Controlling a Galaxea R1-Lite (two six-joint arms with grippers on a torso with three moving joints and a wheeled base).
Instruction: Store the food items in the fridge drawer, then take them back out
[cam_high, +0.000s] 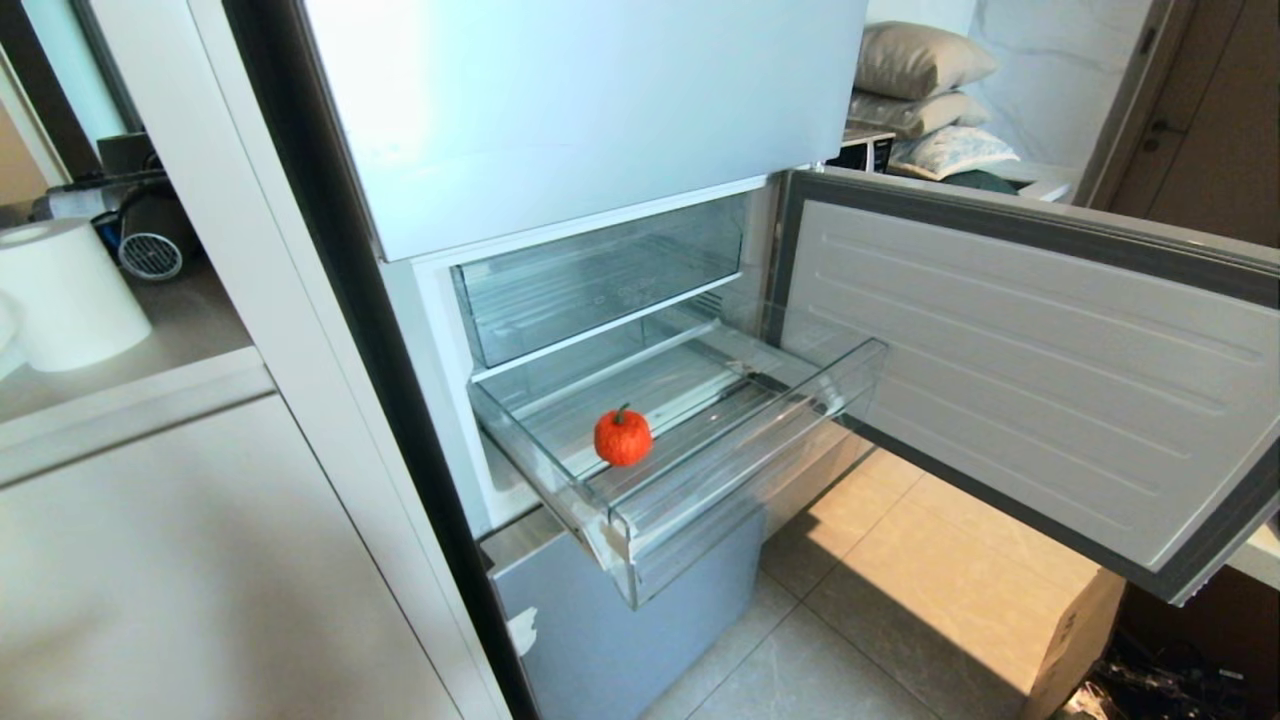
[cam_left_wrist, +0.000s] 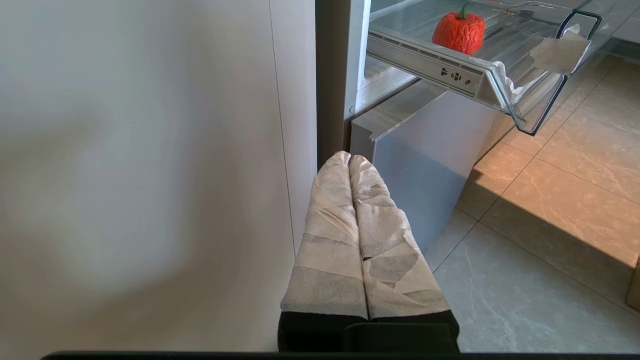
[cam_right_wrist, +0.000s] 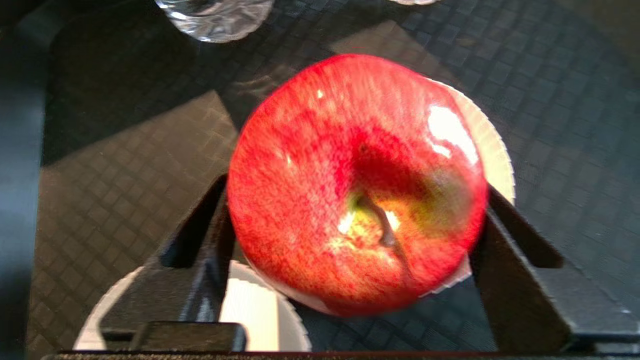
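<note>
One apple (cam_right_wrist: 357, 185), one orange-red fruit (cam_high: 622, 437)

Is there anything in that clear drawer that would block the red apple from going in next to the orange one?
Nothing visible blocks it. The fridge drawer is pulled out and open on top, holding only the orange-red fruit near its left end, with bare floor beside it. The red apple sits between the right gripper fingers, elsewhere.
</note>
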